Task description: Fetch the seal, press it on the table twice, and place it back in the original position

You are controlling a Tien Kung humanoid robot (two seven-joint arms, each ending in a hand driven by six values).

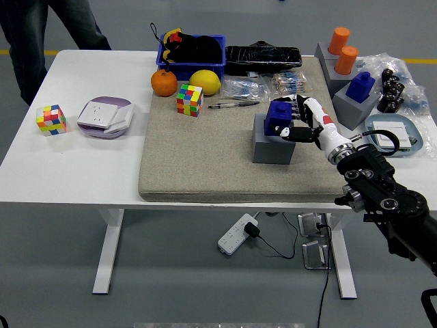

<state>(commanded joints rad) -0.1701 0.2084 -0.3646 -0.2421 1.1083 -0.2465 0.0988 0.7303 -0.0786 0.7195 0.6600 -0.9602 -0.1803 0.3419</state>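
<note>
The right robot hand (298,120) has its fingers closed around the blue block-shaped seal (278,117), atop the grey cube stand (272,146) on the beige mat.

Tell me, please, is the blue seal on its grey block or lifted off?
On it: the blue seal sits atop the grey block, right hand around it.

Blue seal (278,115) – grey block (272,146) – beige mat (198,154).

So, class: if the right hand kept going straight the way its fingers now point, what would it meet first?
The right hand points left and already wraps the blue seal on the grey block. Beyond the seal, the Rubik's cube probably comes next; depth is unclear.
</note>
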